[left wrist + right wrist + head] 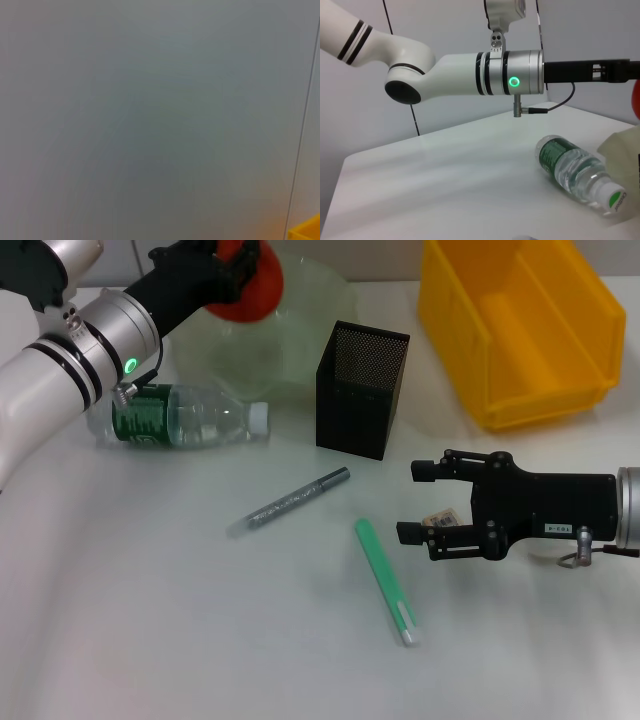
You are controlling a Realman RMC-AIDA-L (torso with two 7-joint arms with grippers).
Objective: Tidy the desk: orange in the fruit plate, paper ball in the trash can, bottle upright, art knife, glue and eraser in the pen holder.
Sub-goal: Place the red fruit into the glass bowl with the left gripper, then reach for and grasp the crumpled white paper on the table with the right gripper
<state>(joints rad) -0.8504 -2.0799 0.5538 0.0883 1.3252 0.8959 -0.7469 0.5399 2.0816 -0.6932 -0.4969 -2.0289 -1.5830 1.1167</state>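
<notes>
Head view, nearest to me: the green art knife [386, 580] lies flat on the desk [150, 630] with plenty of bare white around it, and the grey glue stick [288, 500] lies just beyond at a slant. My right gripper [420, 502] hovers low at the right with its fingers spread apart, and the eraser [440, 518] sits between them, half hidden by the lower finger, so I cannot tell whether anything touches it. Further back the bottle [190, 422] lies on its side, cap pointing toward the pen holder [361, 390], which stands upright and well apart from it; my left forearm covers the bottle's base end. Beyond that, my left gripper [232, 262] is nearly closed beside the orange [252, 285], above the fruit plate [300, 330]; the top edge cuts off the fruit and fingers. The trash can [520, 330] at the far right is also clipped at the top. The left wrist view shows me only grey blur and a yellow corner.
</notes>
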